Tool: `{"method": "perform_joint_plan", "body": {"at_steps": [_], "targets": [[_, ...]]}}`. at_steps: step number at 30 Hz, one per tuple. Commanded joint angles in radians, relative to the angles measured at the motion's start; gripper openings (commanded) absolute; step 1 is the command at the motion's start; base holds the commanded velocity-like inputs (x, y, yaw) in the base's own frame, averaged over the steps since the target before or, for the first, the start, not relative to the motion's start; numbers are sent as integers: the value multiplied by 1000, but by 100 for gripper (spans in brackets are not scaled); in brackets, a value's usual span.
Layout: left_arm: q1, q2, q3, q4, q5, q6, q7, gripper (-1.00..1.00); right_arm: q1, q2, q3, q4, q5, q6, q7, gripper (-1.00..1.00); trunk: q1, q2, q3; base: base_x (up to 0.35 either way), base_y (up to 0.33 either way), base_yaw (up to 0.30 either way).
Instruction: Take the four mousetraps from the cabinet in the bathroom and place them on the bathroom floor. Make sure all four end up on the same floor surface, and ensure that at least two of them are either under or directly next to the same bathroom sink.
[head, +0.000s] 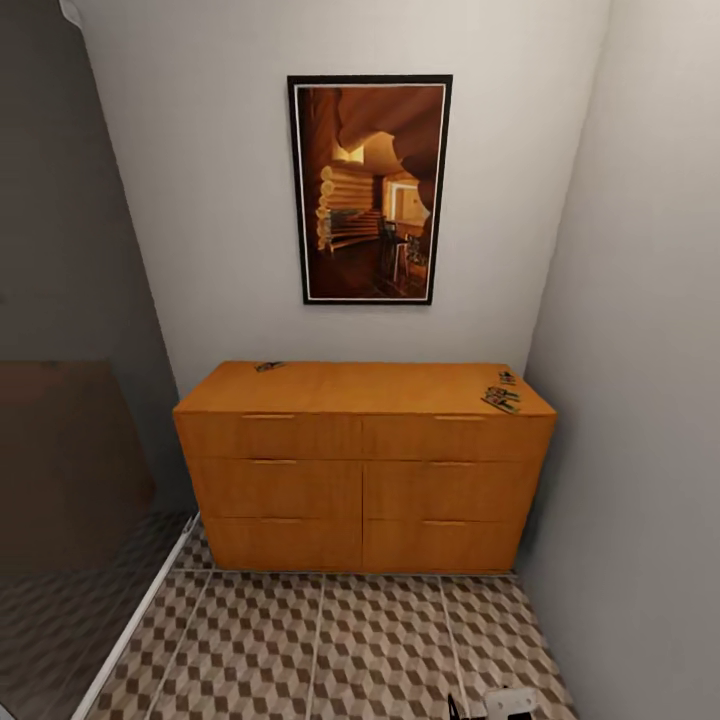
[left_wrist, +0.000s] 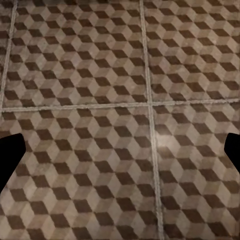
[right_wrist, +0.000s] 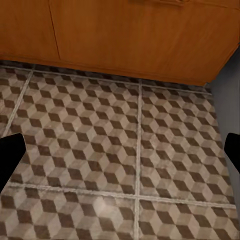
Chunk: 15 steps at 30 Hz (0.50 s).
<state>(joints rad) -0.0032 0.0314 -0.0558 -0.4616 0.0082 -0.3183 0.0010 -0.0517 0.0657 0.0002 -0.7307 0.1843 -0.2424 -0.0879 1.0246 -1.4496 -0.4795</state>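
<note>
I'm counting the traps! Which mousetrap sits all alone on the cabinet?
The mousetrap near the back left corner of the cabinet top. The other mousetraps are huddled together at the right end.

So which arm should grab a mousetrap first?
Probably the right. Most mousetraps sit on the cabinet's right end, one at back left. The right pincer sees the cabinet front; the left pincer sees floor tiles.

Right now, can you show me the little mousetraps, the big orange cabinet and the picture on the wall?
small brown mousetraps (head: 501, 398): head view, cluster on cabinet top's right end
wide orange-brown wooden cabinet (head: 363, 490): head view, drawer fronts' middle
black-framed picture (head: 369, 190): head view, its centre
</note>
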Motion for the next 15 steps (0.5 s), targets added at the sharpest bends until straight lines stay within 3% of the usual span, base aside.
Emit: {"method": "perform_joint_plan", "body": {"at_steps": [1, 15], "targets": [[-1, 1, -4, 0, 1, -2, 0, 100, 0, 0, 0, 0, 11, -1, -7, 100, 0, 0, -1, 249, -77, 110], [-1, 1, -4, 0, 1, -2, 0, 100, 0, 0, 1, 0, 11, -2, -7, 100, 0, 0, -1, 239, -38, 18]]}}
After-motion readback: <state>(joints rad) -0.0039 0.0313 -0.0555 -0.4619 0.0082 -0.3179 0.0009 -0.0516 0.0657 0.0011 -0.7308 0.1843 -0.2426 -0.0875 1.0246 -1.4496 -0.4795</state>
